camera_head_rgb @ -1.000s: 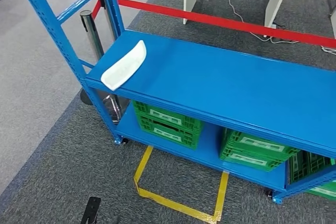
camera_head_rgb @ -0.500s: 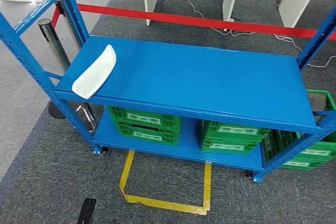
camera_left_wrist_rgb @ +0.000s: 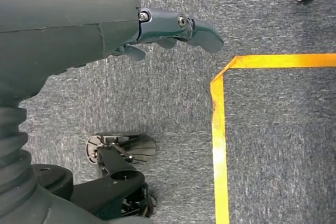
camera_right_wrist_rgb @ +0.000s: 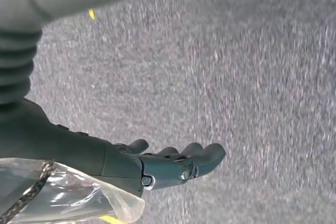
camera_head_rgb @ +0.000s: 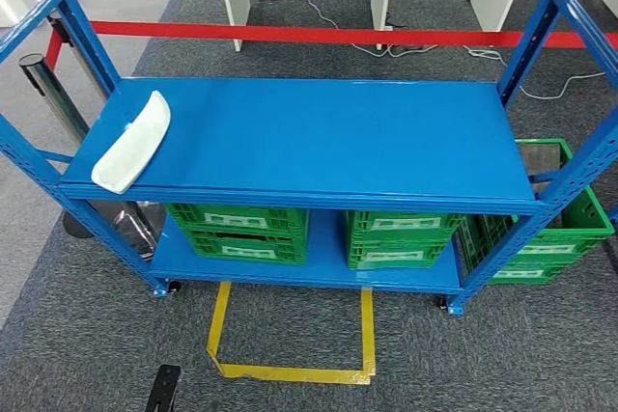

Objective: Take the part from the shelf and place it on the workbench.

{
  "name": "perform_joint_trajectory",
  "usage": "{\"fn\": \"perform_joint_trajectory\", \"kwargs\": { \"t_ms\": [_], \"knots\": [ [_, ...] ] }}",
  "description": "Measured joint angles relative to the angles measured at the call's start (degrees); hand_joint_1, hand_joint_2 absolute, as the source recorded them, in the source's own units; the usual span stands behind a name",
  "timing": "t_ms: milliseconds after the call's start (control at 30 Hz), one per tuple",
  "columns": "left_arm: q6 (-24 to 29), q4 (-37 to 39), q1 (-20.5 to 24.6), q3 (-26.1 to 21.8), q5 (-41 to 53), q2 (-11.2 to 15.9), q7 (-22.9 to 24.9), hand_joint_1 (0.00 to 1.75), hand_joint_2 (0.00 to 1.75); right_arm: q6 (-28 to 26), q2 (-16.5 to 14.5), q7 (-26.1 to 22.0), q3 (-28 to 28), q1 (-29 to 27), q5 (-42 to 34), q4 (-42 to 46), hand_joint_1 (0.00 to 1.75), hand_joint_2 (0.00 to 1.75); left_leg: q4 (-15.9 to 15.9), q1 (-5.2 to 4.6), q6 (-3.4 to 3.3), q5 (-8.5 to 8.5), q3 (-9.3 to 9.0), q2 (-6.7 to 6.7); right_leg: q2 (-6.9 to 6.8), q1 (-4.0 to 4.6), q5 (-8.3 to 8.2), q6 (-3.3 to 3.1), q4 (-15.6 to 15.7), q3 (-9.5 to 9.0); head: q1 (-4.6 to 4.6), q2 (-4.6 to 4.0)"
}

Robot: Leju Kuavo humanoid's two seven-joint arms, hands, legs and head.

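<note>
A long white curved part [camera_head_rgb: 131,142] lies near the left end of the blue shelf's upper deck [camera_head_rgb: 321,137], close to its front edge. My left hand [camera_left_wrist_rgb: 130,27] hangs over grey carpet with its fingers stretched out and nothing in it. My right hand [camera_right_wrist_rgb: 158,163] also hangs above the carpet, fingers extended and empty. Both hands are far below the shelf deck and away from the part.
Green crates [camera_head_rgb: 237,229] sit on the shelf's lower deck, and two more [camera_head_rgb: 561,224] stand stacked at the right end. A yellow tape rectangle [camera_head_rgb: 292,369] marks the carpet in front. A red barrier belt [camera_head_rgb: 328,36] and a chrome post [camera_head_rgb: 51,94] stand behind and left.
The whole view has swung: the shelf now sits centred and square to me, with its right end and right uprights in sight. The part stays in place on the deck.
</note>
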State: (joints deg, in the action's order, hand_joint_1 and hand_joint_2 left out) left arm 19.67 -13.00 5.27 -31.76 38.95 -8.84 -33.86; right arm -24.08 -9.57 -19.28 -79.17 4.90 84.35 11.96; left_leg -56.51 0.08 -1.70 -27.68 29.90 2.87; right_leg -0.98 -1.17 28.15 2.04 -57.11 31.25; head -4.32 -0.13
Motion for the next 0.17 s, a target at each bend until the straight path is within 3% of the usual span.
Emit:
{"fn": "perform_joint_trajectory", "kwargs": {
  "t_ms": [33, 167],
  "knots": [
    [0.00, 0.00, 0.01, -0.01, 0.01, 0.01, 0.00, 0.00, 0.00, -0.02, 0.01, -0.01, 0.08, 0.02, -0.07, 0.00, 0.00, 1.75, 0.12, 0.05, 0.13, 0.07, -0.01, 0.00, 0.00, 0.08, 0.03, -0.18, -0.02, 0.01, 0.01, 0.00],
    [0.04, 0.00, 0.00, -0.02, 0.04, 0.01, 0.04, 0.00, 0.00, -0.04, 0.02, -0.07, 0.20, 0.05, -0.22, 0.00, 0.00, 0.00, 0.31, 0.23, 0.89, 0.24, -0.02, 0.00, -0.03, 0.28, 0.08, -0.54, -0.12, 0.10, 0.02, 0.00]
  ]
}}
